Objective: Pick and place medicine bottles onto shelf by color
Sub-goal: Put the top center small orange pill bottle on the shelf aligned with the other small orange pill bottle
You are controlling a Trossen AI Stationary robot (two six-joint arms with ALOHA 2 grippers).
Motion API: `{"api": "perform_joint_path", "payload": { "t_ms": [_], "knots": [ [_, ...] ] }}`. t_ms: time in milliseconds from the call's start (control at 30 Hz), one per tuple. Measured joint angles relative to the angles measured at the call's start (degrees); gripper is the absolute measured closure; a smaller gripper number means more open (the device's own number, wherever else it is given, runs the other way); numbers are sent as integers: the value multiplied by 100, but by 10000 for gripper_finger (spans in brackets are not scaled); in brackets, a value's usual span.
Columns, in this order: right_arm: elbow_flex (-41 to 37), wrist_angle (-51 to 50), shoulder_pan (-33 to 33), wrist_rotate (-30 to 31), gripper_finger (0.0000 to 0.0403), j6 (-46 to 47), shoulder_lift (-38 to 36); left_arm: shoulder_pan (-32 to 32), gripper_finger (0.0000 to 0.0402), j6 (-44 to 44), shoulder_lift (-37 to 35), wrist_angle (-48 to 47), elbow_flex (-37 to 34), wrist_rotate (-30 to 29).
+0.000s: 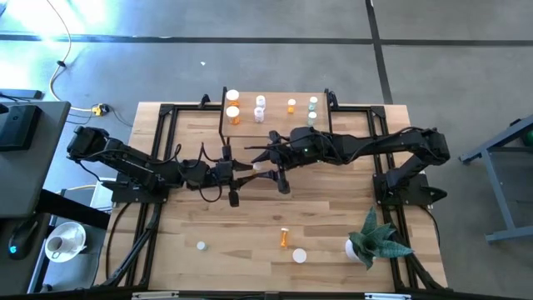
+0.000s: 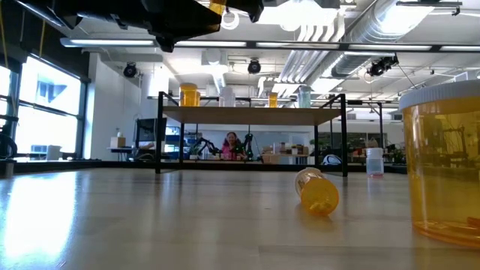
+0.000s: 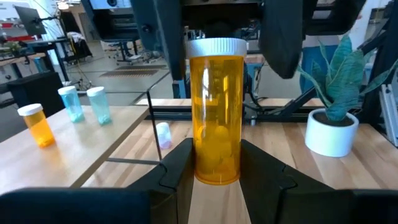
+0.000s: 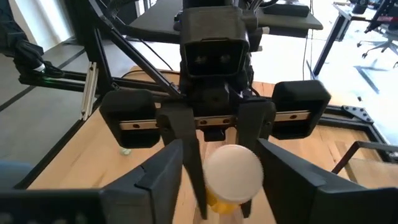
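Observation:
An orange medicine bottle (image 3: 216, 118) with a white cap is upright in the air over the table's middle, between my two grippers. My left gripper (image 3: 216, 180) is shut on its lower body. My right gripper (image 4: 221, 177) is open, one finger on each side of the cap (image 4: 233, 171), reaching in from the table's right. The shelf (image 2: 251, 114) stands at the table's far edge and carries orange (image 1: 232, 97), clear (image 1: 260, 102) and pale green (image 1: 313, 102) bottles. A further orange bottle (image 1: 284, 238) lies on its side near the front. My left gripper pinches the orange bottle's lower body (image 3: 198, 163) between its two fingers, near the base. The fingers come level from the table's left. The bottle stands upright with its cap up, lifted clear of the table.
A potted green plant (image 1: 375, 237) stands at the front right. A white-capped bottle (image 1: 300, 256) and a small one (image 1: 201, 246) stand near the front edge. A small clear bottle (image 3: 163, 134) stands on the table beyond my grippers. A person sits in the room behind the shelf.

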Motion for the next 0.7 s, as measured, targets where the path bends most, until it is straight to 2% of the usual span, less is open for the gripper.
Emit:
{"api": "perform_joint_path", "payload": {
  "t_ms": [167,300,700],
  "knots": [
    [0,-22,-2,3,265,28,0,0,300,3,0,-1,0,-15],
    [0,-68,-4,18,287,25,0,0,300,6,0,-8,0,-17],
    [0,-151,0,219,297,22,-7,0,300,148,0,-21,-2,-35]
  ]
}}
